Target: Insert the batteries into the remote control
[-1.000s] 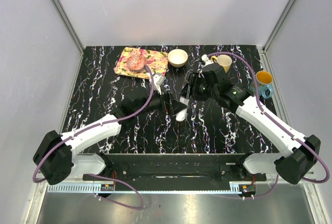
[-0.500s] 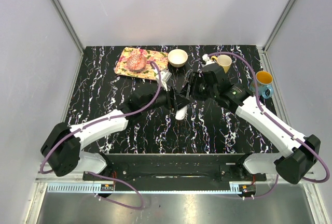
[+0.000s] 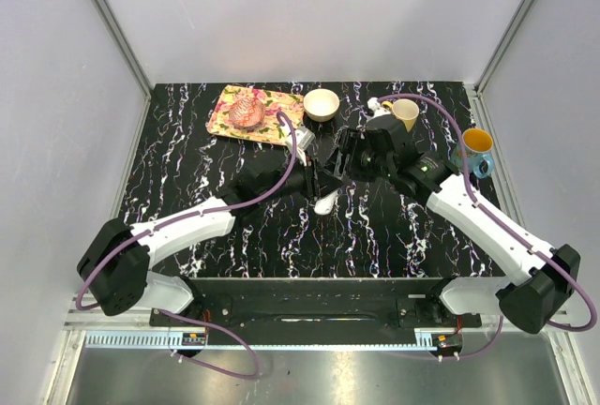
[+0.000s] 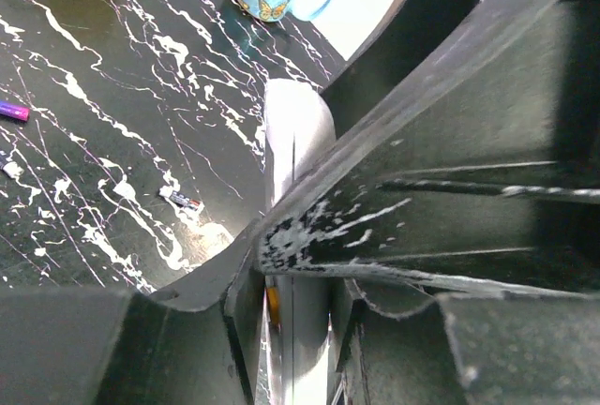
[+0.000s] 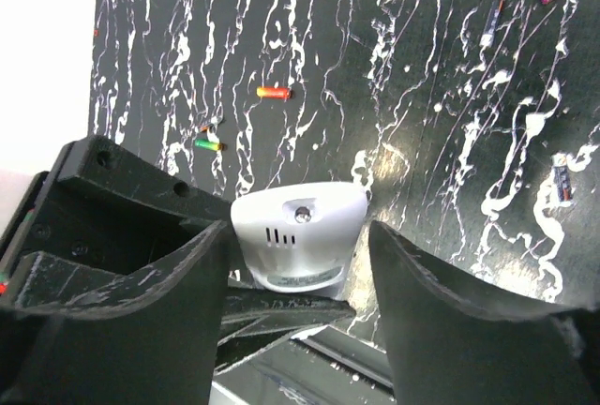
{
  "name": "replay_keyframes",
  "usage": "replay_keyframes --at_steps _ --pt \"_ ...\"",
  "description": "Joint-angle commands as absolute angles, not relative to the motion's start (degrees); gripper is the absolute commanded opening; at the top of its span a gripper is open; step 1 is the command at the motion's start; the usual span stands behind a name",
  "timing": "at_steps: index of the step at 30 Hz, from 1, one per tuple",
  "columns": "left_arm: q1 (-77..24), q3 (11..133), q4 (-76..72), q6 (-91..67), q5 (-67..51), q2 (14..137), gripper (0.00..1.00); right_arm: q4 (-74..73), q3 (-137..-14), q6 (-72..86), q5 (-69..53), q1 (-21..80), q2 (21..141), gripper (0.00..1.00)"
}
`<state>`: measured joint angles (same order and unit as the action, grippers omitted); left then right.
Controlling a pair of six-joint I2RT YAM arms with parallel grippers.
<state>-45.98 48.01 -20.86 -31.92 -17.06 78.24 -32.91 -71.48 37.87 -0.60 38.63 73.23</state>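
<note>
Clenching the white remote control [image 4: 298, 133], the left tool [image 4: 292, 321] grips its sides; the right tool [image 5: 298, 236], spread wide, straddles its rounded end.

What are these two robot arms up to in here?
Both arms meet mid-table around the remote control. The left gripper is clamped on the white bar. The right gripper straddles one end of it, though I can't tell if it is squeezing. Several batteries lie loose on the black marbled table, waiting to go in.
</note>
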Motion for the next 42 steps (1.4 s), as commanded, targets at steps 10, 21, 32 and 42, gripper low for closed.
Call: replay_keyframes --at_steps 10,21,32,42 --pt "-45.44 45.97 -25.31 -34.27 -11.52 73.31 0.0 -28.49 -69.54 37.79 3.25 39.37 58.81 0.92" --pt "-41.31 31.91 -44.11 -50.27 -3.97 62.94 0.0 2.01 -42.19 45.96 -15.29 39.29 51.5 0.9" --pt "-40.87 28.66 -53.34 -59.67 -9.84 63.28 0.0 17.74 -40.61 47.02 -26.71 39.29 58.88 0.85" --pt "-40.87 27.86 -61.08 -64.07 -12.22 65.66 0.0 24.61 -41.05 49.39 -33.04 39.29 64.86 0.52"
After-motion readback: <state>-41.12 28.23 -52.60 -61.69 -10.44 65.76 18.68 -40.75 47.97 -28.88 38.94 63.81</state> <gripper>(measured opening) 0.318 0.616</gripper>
